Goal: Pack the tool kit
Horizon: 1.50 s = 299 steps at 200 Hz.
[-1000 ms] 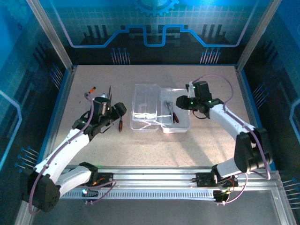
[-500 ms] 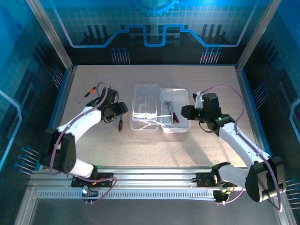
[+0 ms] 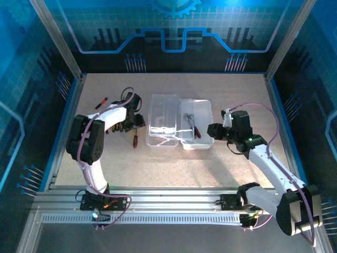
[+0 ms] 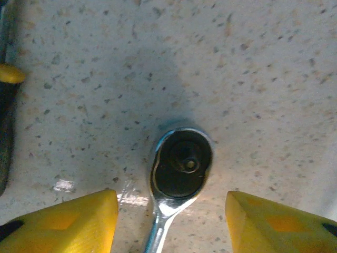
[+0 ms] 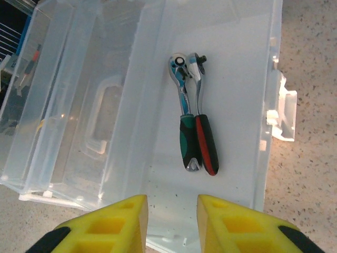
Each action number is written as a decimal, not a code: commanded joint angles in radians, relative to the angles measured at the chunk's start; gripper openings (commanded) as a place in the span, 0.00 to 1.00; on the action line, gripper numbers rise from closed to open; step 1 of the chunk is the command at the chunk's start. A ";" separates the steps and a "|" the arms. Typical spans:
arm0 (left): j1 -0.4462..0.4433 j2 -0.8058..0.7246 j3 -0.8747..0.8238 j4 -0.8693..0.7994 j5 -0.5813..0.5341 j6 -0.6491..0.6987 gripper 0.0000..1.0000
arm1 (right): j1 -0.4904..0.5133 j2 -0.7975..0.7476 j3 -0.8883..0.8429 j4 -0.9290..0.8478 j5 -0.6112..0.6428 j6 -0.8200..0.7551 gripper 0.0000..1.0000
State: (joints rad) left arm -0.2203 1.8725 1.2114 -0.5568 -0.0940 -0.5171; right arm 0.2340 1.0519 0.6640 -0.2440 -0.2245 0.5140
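Our left jaws stood apart astride the ratchet wrench [image 4: 180, 167] on the worktop [image 4: 253, 63]; we judged they should centre on its shank before pinching. Right jaws, narrowly apart and empty, hovered over the open clear case [image 5: 237, 63] mid-worktop.

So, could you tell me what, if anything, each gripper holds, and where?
Nothing is held. The left gripper straddles a ratchet head, jaws open; the right gripper is empty.

Case [image 5: 79, 105], clear; green-handled ratchet [image 5: 188, 142] and red-handled ratchet [image 5: 206, 145], chrome heads, handles edged black; table [image 4: 263, 63], beige with dark speckles; right gripper [image 5: 172, 208], yellow.
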 commanded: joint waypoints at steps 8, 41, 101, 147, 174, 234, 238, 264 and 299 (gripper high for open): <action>0.010 0.034 0.013 -0.043 -0.027 0.032 0.54 | -0.018 -0.025 -0.023 0.015 -0.029 0.016 0.31; 0.015 0.069 0.018 -0.029 -0.012 0.040 0.42 | -0.016 -0.012 -0.048 0.075 -0.055 0.062 0.31; 0.020 0.070 0.011 -0.005 0.017 0.043 0.10 | -0.016 -0.034 -0.067 0.089 -0.067 0.078 0.31; 0.019 0.025 -0.024 0.024 0.027 0.047 0.00 | -0.015 -0.046 -0.062 0.095 -0.091 0.092 0.31; 0.019 -0.025 -0.044 0.026 0.036 0.045 0.00 | -0.015 -0.047 -0.050 0.099 -0.099 0.096 0.31; 0.019 -0.126 -0.086 0.039 0.042 0.050 0.00 | -0.016 -0.043 -0.055 0.117 -0.121 0.108 0.31; 0.019 -0.133 -0.090 0.044 0.046 0.050 0.00 | -0.016 -0.043 -0.055 0.117 -0.122 0.107 0.31; 0.019 -0.190 -0.111 0.066 0.055 0.051 0.00 | -0.016 -0.046 -0.053 0.115 -0.125 0.108 0.31; 0.019 -0.256 -0.110 0.055 0.065 0.048 0.00 | -0.016 -0.044 -0.053 0.118 -0.130 0.110 0.31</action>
State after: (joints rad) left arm -0.2001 1.6848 1.1019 -0.5175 -0.0589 -0.4870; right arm 0.2279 1.0225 0.6056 -0.1436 -0.3332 0.6117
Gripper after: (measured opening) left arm 0.091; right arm 0.308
